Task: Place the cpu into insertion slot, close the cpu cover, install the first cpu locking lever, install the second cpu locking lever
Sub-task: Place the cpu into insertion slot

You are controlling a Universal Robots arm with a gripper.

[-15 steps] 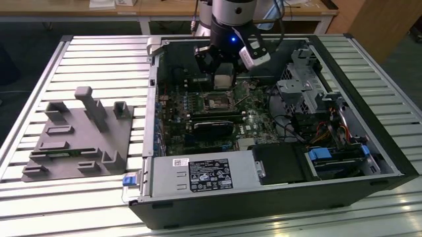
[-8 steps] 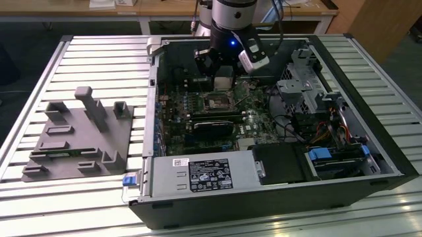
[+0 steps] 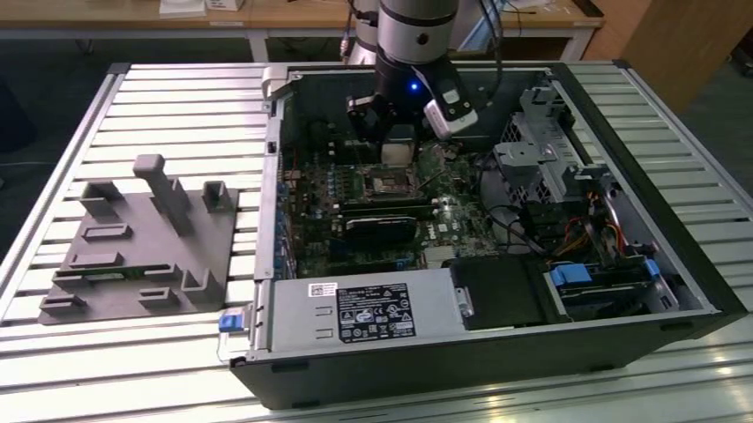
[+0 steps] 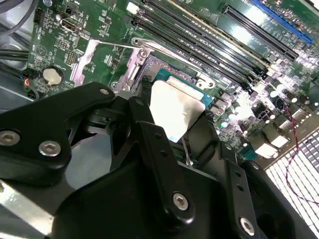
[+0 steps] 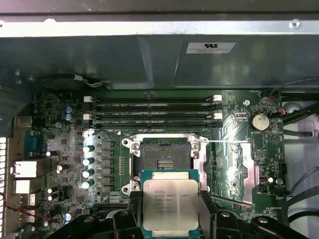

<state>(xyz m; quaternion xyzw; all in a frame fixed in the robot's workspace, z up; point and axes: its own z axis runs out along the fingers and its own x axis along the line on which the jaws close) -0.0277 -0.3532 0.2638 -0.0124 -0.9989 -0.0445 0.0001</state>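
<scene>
- Cpu sits pinched edge to edge by the gripper.
- It hangs near the uncovered insertion slot, not yet seated, inside the computer case.

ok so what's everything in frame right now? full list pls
cpu: 1, silver-grey, held just above the slot
insertion slot: 1, dark centre with silver rim, on the board, empty
cpu cover: 1, silver frame, swung open beside the slot
memory slots: 4, long and black, next to the slot
coin cell: 1, silver, on the board
motherboard: 1, green, inside the case
labelled box: 1, silver-grey, at the case's near edge
computer case: 1, black and grey, open on the table
fixture block: 1, grey, at the exterior view's left
table: 1, slatted metal
arm: 1, silver-grey, reaching into the case
gripper: 1, black, shut on the cpu
</scene>
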